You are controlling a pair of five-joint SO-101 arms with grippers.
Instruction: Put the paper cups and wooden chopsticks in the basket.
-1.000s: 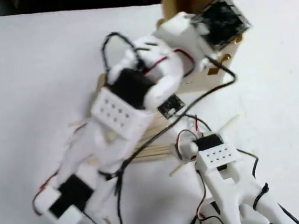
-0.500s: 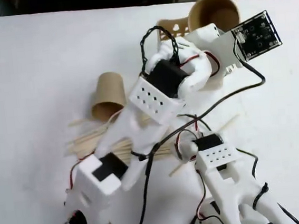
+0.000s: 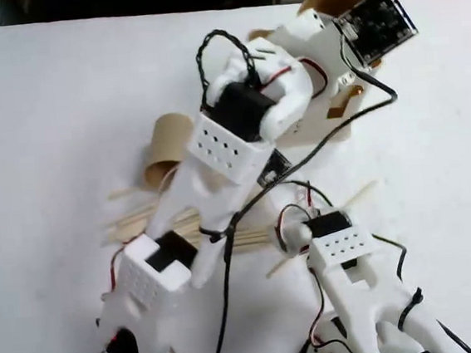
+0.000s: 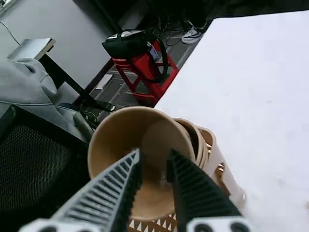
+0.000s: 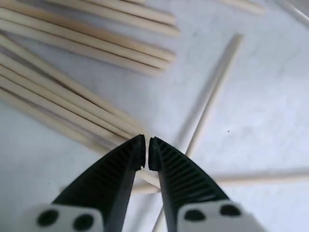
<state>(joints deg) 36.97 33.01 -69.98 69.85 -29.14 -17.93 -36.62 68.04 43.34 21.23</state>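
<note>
So the left end effector is open and empty at the mouth of the brown paper cup, right over the cream plastic basket at the far side of the white counter. A second brown cup sits in that basket, just beside the first one. A third paper cup lies on its side on the counter, touching the pile of pale wooden chopsticks. The right end effector hangs low over those sticks, tips together, nothing between them. One loose chopstick lies a bit apart from the pile.
</note>
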